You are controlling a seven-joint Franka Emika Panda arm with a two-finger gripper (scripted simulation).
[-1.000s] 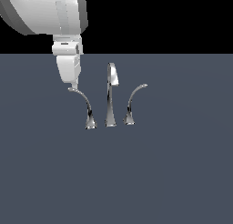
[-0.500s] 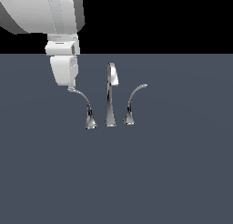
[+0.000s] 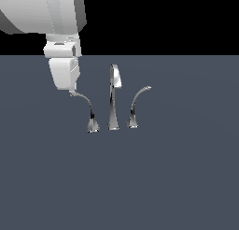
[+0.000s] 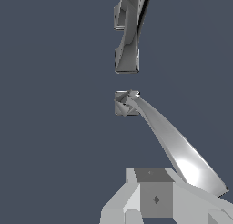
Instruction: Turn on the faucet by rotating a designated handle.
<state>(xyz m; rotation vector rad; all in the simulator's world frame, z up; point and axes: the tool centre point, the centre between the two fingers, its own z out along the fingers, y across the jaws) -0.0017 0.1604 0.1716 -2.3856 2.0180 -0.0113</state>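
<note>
The chrome faucet stands on the grey surface: a tall hooded spout [image 3: 113, 103] between two thin levers. The handle [image 3: 87, 107] is the lever with its tip arcing to the exterior view's left. The shorter lever [image 3: 137, 105] arcs right. My gripper [image 3: 72, 90] hangs just above the handle's tip and looks to touch it, fingers together and holding nothing. In the wrist view the handle [image 4: 168, 139] runs from its flared base to a tip beside my fingers [image 4: 154, 198], with the spout [image 4: 129, 36] beyond.
The flat grey surface [image 3: 140, 187] spreads all around the faucet. The white arm [image 3: 42, 11] fills the upper part of the exterior view's left.
My gripper has shifted slightly toward the exterior view's left, staying at the handle's tip. The handle looks almost unmoved.
</note>
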